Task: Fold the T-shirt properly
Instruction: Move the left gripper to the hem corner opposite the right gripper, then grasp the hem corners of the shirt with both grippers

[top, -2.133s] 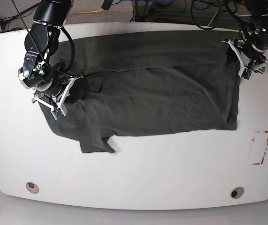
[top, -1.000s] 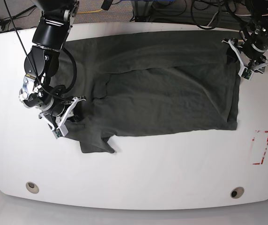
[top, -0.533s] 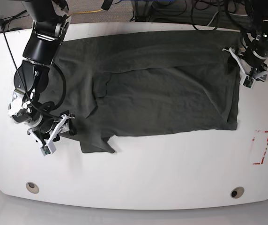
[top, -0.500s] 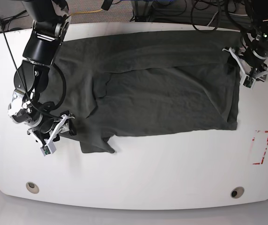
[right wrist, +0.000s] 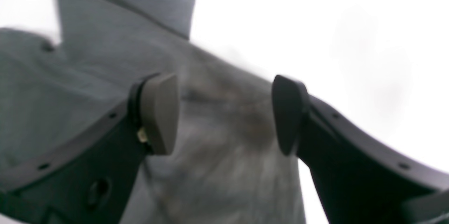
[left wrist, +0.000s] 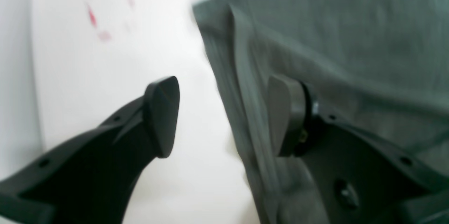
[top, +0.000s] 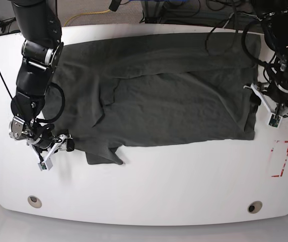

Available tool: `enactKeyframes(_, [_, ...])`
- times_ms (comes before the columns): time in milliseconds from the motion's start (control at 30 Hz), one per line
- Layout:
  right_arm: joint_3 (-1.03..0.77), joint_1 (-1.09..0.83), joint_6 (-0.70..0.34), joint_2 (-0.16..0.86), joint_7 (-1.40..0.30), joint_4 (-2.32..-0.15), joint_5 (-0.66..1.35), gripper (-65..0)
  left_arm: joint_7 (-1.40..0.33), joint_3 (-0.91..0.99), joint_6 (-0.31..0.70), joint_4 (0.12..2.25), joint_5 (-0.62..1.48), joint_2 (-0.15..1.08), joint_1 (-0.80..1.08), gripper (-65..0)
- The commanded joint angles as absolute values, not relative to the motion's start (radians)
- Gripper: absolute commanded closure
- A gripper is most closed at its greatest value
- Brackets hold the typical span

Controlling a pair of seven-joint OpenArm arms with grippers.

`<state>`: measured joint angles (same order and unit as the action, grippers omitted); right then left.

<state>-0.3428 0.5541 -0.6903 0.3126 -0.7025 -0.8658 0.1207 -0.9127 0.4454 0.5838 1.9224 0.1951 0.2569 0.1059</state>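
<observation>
both arms have slid down along the t-shirt point(top: 174, 96) side edges toward bare table point(top: 184, 186). right gripper point(top: 53, 149) gapes wide by the left sleeve; left gripper point(top: 274, 108) hangs part open above the right hem.

Soft, matt, lightly creased cloth on the dark charcoal-grey T-shirt point(top: 174, 96). Smooth, faintly glossy finish on the white round-cornered tabletop point(top: 184, 186) under that shirt. Matt black moulded plastic, smooth pads, on the left gripper point(left wrist: 221, 115) and right gripper point(right wrist: 224, 113).

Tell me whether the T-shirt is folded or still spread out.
Partly folded. The T-shirt has its far part doubled over toward the near part, leaving the near part unfolded, and one sleeve sticks out at the near edge.
</observation>
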Motion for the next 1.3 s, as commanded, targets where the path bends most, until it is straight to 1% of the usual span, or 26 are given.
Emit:
enactKeyframes(0, [-0.349,0.596,-0.698,0.325,-0.621,-0.811,0.068,-39.3,-0.901,0.45,0.579,1.939,0.2,0.254,0.07,-36.9])
enactKeyframes(100, [-0.351,0.596,-0.698,0.338,-0.555,-0.754,0.012,-39.3,-0.901,0.449,0.579,1.936,0.2,0.24,0.031,-36.9])
enactKeyframes(333, [-0.351,0.588,-0.698,0.363,-0.456,-0.628,0.013,-39.3,-0.901,0.449,0.578,1.824,0.2,0.231,-0.048,-36.9])
enactKeyframes(600, [-0.351,0.585,-0.698,0.357,-0.446,-0.607,0.013,-39.2,-0.901,0.449,0.576,1.687,0.2,0.234,-0.125,-37.1])
enactKeyframes(633, [-0.349,0.585,-0.698,0.344,-0.446,-0.607,0.013,-38.8,-0.901,0.449,0.576,1.661,0.2,0.234,-0.142,-37.1])
enactKeyframes(700, [-0.349,0.585,-0.698,0.326,-0.447,-0.61,0.005,-35.4,-0.901,0.449,0.575,1.616,0.199,0.236,-0.17,-37.1])
enactKeyframes(800, [-0.349,0.591,-0.698,0.32,-0.447,-0.61,0.005,-24.3,-0.9,0.449,0.533,1.55,0.182,0.248,-0.203,-37.1])
enactKeyframes(833, [-0.349,0.593,-0.698,0.318,-0.447,-0.61,0.005,-18.4,-0.9,0.449,0.504,1.523,0.171,0.248,-0.22,-37.1])
enactKeyframes(867, [-0.349,0.593,-0.698,0.318,-0.447,-0.61,0.005,-14.3,-0.9,0.449,0.481,1.501,0.163,0.248,-0.237,-37.1])
enactKeyframes(933, [-0.348,0.593,-0.698,0.317,-0.447,-0.61,0.005,-7.3,-0.9,0.449,0.447,1.457,0.153,0.248,-0.265,-37.1])
enactKeyframes(967, [-0.346,0.593,-0.698,0.317,-0.447,-0.61,0.005,-5.2,-0.898,0.449,0.437,1.434,0.151,0.248,-0.278,-37.1])
enactKeyframes(1167, [-0.349,0.591,-0.698,0.315,-0.447,-0.61,0.012,-4.4,-0.898,0.449,0.387,1.282,0.151,0.249,-0.352,-37.2])
enactKeyframes(1267, [-0.349,0.588,-0.698,0.308,-0.447,-0.61,0.012,-4.4,-0.898,0.446,0.381,1.218,0.151,0.249,-0.375,-37.2])
